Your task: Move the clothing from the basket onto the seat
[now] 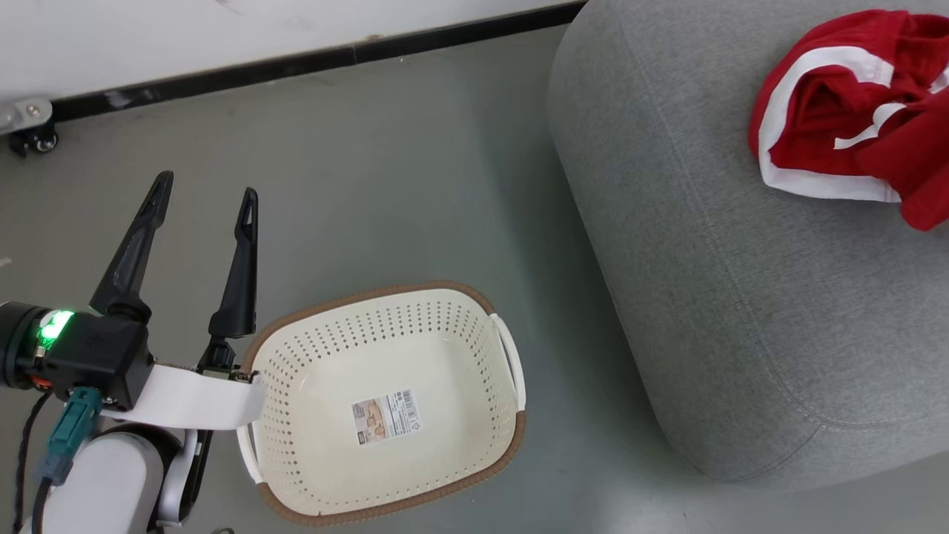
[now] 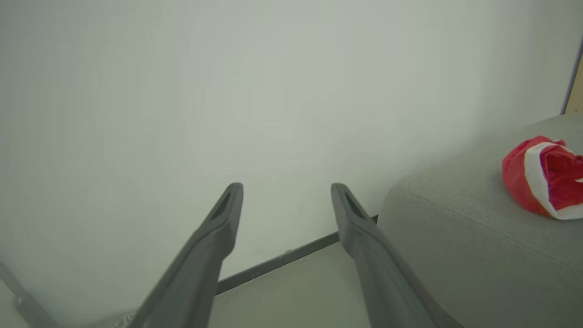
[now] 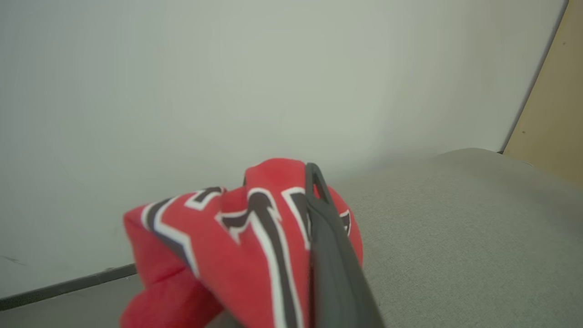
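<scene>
The cream perforated basket stands on the floor with nothing in it but its label sticker. Just left of it my left gripper is open and holds nothing, its fingers pointing toward the wall. Red clothing with white bands lies bunched on the grey seat, also seen to the right in the left wrist view. In the right wrist view a red jersey with black-and-white lettering is bunched against my right gripper, above the seat. One finger is hidden by the fabric.
A white wall with a black baseboard runs along the back. A small caster wheel sits at the far left by the wall. Grey floor separates the basket from the wall. A tan panel stands behind the seat.
</scene>
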Motion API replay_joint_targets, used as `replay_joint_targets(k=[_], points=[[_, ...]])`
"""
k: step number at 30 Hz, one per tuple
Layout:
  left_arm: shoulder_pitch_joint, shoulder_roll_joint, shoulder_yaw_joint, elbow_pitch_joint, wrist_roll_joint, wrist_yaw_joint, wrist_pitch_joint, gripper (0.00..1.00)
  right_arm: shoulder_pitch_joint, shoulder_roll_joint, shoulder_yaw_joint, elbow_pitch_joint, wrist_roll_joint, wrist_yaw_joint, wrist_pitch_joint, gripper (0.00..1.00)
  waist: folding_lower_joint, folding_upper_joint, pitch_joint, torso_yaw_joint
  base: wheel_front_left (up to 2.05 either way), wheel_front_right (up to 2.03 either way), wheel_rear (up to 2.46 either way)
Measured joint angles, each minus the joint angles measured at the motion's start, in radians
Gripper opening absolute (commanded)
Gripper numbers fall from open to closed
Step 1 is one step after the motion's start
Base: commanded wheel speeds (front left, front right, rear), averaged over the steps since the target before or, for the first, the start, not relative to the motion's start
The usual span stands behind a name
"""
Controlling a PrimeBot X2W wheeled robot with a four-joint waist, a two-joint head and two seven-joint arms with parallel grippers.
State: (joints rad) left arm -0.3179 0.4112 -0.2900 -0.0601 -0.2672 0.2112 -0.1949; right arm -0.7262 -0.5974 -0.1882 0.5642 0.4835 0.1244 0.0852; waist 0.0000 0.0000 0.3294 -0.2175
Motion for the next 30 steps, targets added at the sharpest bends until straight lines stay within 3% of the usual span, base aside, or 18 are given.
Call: replay_joint_targets(k=[18,30], points=[[-0.019,0.023,-0.007,-0.075,0.017,-0.011,0.045,1.0,-0.036,0.094,0.063,0.159,-0.001,0.0,-0.061,0.0,0.0,0.0,0.133,0.045,0.0,0.0,0.0],[-0.058,0.016,-0.007,-0.079,0.018,-0.017,0.04,1.0,-0.029,0.128,0.132,0.185,0.022,0.0,-0.093,0.0,0.0,0.0,0.189,0.023,0.0,0.0,0.0]])
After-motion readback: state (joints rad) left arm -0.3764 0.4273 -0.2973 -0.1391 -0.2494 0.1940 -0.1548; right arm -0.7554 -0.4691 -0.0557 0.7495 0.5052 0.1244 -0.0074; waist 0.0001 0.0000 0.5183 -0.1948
